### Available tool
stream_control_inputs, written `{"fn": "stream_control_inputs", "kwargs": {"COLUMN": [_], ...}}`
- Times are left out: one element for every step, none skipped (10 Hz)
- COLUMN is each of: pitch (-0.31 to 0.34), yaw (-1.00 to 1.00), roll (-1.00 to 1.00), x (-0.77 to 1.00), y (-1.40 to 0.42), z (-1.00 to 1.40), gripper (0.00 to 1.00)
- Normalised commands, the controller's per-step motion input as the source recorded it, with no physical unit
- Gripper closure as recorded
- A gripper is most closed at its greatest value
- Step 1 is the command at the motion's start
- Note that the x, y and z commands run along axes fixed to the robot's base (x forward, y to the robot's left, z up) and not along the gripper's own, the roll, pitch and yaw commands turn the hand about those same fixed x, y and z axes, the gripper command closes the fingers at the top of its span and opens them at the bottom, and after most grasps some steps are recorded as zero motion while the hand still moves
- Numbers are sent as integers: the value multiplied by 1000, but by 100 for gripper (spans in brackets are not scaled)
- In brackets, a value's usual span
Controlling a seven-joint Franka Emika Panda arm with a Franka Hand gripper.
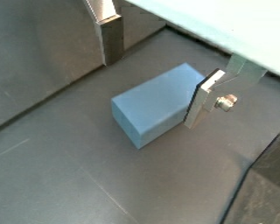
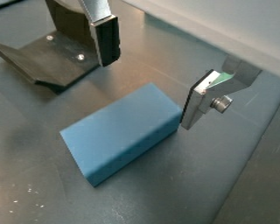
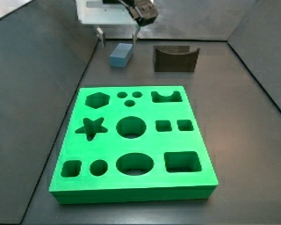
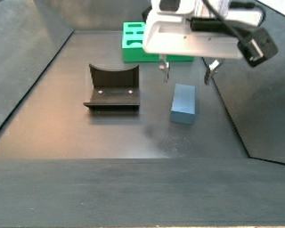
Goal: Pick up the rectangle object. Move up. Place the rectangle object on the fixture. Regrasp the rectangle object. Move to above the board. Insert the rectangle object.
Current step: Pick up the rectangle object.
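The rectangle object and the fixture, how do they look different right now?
The rectangle object is a plain pale blue solid block; the fixture is dark with a U-shaped notch. The rectangle object looks smaller and narrower than the fixture. The rectangle object lies below the open gripper, its fingers either side of it; the fixture stands apart, untouched. Both rest on the dark floor, beyond the board.

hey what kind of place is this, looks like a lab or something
Likely a robot test cell for insertion tasks: a dark walled floor, a green board with shaped holes, a dark fixture, and the open end effector hanging over a blue rectangle object.
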Motion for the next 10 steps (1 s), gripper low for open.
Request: {"fn": "stream_control_inputs", "kwargs": {"pitch": [-274,-260,-244,-237,-234,-217,-199,-216,-223,0], "yaw": [-249,-217,-211,-220,-197,-154,-191,-191,-194,0], "roll": [-104,-91,-64,-73,-67,-27,0,-10,0,7], "x": [0,0,0,0,0,0,0,0,0,0], "y": [0,11,0,20,29,37,14,0,0,-11], "z": [-280,-317,-331,-340,-346,-403,-397,-431,-486,0], "gripper": [0,0,0,0,0,0,0,0,0,0]}}
